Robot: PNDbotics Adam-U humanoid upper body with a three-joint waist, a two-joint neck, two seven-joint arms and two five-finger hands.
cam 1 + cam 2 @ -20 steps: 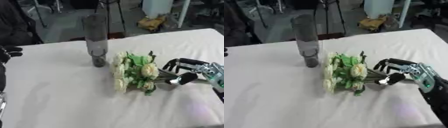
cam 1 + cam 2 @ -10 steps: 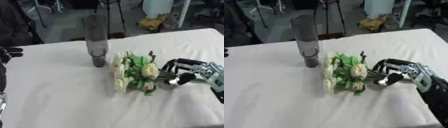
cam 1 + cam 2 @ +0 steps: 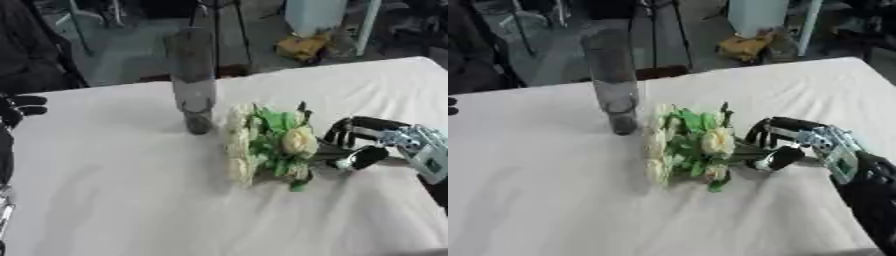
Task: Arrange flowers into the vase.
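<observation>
A bunch of cream-white flowers with green leaves [image 3: 267, 147] lies on the white table [image 3: 131, 200], its stems pointing right. My right hand [image 3: 785, 142] comes in from the right with its fingers curled around the stem end of the bunch. A tall grey vase [image 3: 194, 80] stands upright just left of and behind the blooms, apart from them. My left hand [image 3: 19, 107] shows at the left edge, dark, with fingers held out, holding nothing.
The table's far edge [image 3: 262, 75] runs behind the vase. Beyond it are a floor with chair legs, a tripod [image 3: 658, 30] and a yellow object [image 3: 302, 46].
My right hand has closed in a little on the flower stems. The bunch and the vase have stayed where they were.
</observation>
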